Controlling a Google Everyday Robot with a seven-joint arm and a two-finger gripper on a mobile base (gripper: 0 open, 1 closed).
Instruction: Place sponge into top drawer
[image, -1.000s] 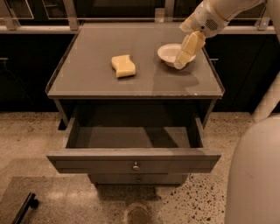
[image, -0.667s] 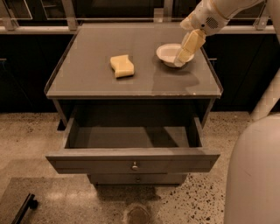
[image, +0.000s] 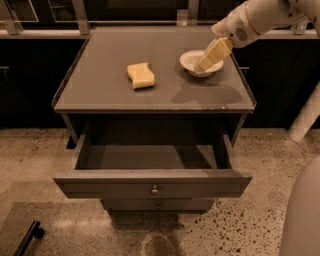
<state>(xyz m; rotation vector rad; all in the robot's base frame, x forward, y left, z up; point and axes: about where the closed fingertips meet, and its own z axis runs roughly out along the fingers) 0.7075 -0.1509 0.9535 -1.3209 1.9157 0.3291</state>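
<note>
Sponge (image: 140, 75): flat on bench (image: 100, 85), left of centre, well apart from hand; top drawer (image: 150, 182): pulled open beneath bench top, round knob (image: 155, 190) facing front; hand (image: 204, 64): angled down over white bowl (image: 186, 59), right rear (clenched or released: cannot tell).
</note>
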